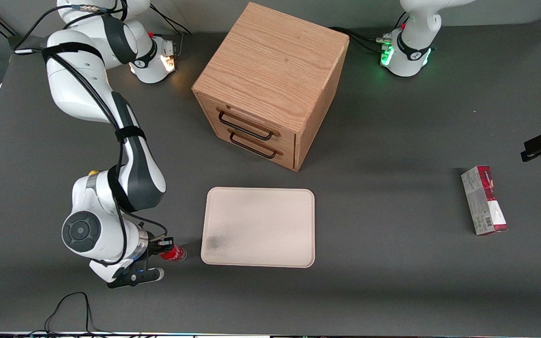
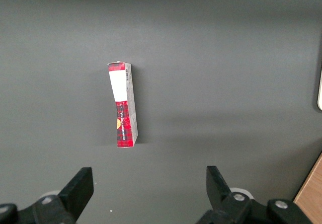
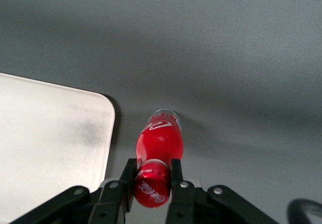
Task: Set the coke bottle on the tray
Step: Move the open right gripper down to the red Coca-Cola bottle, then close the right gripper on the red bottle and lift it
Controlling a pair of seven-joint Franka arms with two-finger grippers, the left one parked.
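Observation:
The coke bottle (image 1: 174, 253) (image 3: 159, 146) is small, with a red cap, a red label and a clear base. My right gripper (image 1: 163, 249) (image 3: 153, 172) is shut on it at the cap end, one finger on each side of the cap. It is held beside the cream tray (image 1: 298, 202) (image 3: 30, 183), close to the tray's corner with the dark smudge and toward the working arm's end of the table. The bottle's clear base is at or just above the grey tabletop; I cannot tell whether it touches.
A wooden drawer box (image 1: 270, 80) with two black handles stands farther from the front camera than the tray. A red-and-grey carton (image 1: 484, 200) (image 2: 123, 105) lies toward the parked arm's end of the table. A black cable (image 1: 71, 305) loops near the table's front edge.

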